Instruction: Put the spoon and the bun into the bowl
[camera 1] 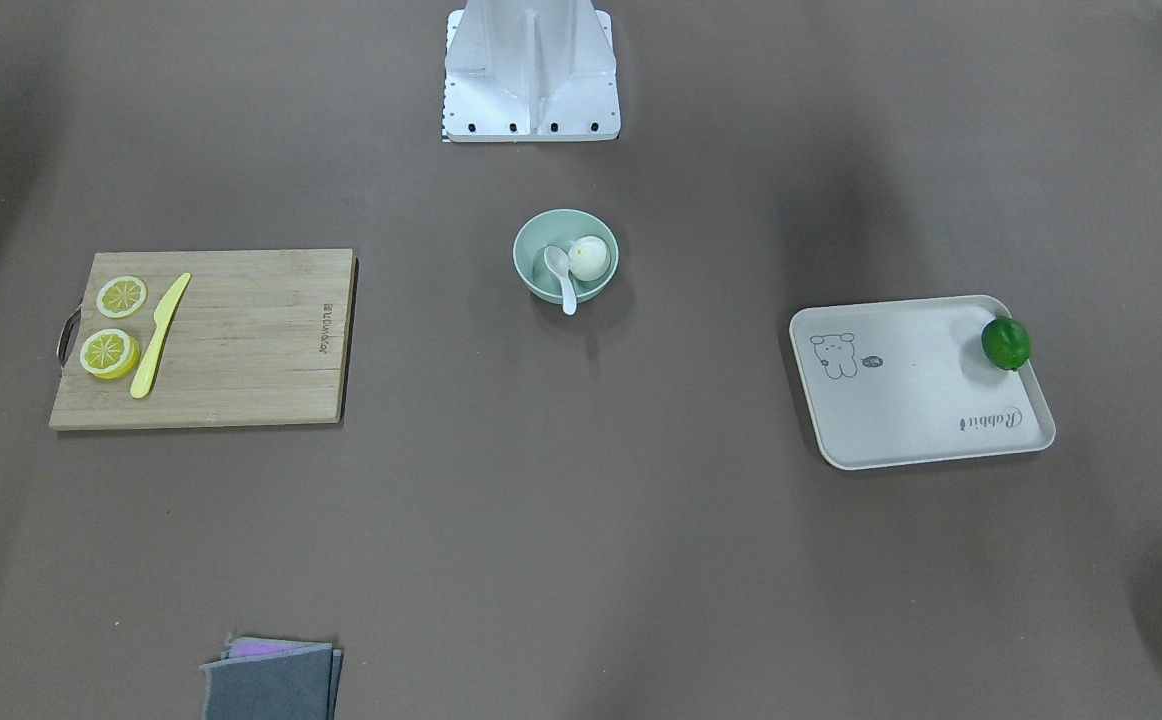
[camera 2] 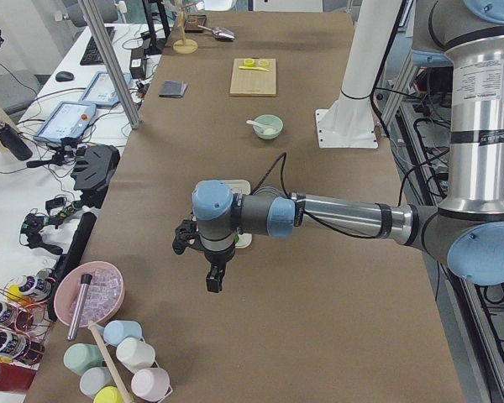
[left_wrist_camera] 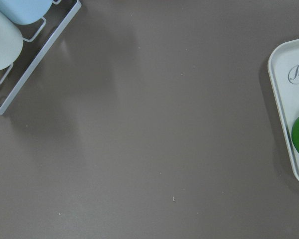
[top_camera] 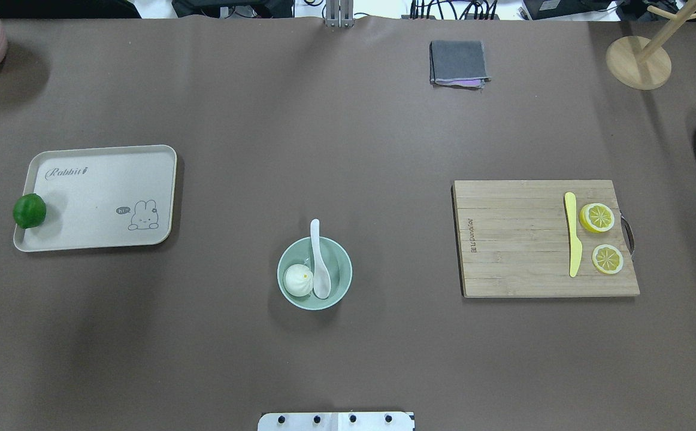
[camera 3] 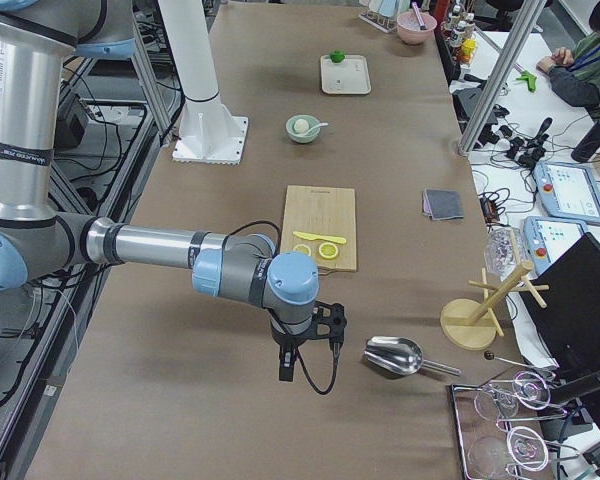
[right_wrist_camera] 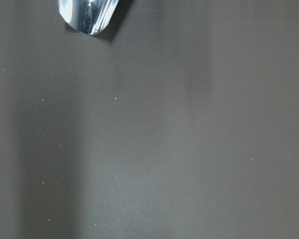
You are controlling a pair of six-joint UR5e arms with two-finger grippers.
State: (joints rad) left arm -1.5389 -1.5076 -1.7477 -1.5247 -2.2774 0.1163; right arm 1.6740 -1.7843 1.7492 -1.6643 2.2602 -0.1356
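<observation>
Left pincer: the left pincer [camera 2: 212, 284] hangs over the bench, well away from the bowl, out past the tray. I cannot tell if it is open or closed.
Right pincer: the right pincer [camera 3: 286, 372] hangs over the bench on the other side of the bowl, out past the cutting board, near a shiny metal scoop [camera 3: 395, 355]. I cannot tell if this one is open or closed either.
Bowl: the mint-green bowl [top_camera: 341, 270] sits in the middle of the bench, in front of the robot's base [camera 1: 531, 70].
Bun: the white bun [top_camera: 297, 279] lies inside the bowl.
Spoon: the white spoon [top_camera: 319, 263] has its scoop in the bowl, right beside the bun. Its handle sticks out over the rim.
Bench: the bench [top_camera: 348, 149] is flat, brown and dull, with soft shadows on it.
Robot's left of the bowl: a pale tray [top_camera: 96, 197] with a green lime [top_camera: 29, 211] at its edge.
Robot's right of the bowl: a wooden cutting board [top_camera: 516, 239] with a yellow knife [top_camera: 572, 236] and two lemon slices [top_camera: 597, 217].
Room: a side desk [camera 2: 34, 96] with screens [camera 2: 65, 122] runs along the bench, across from the robot's base.
</observation>
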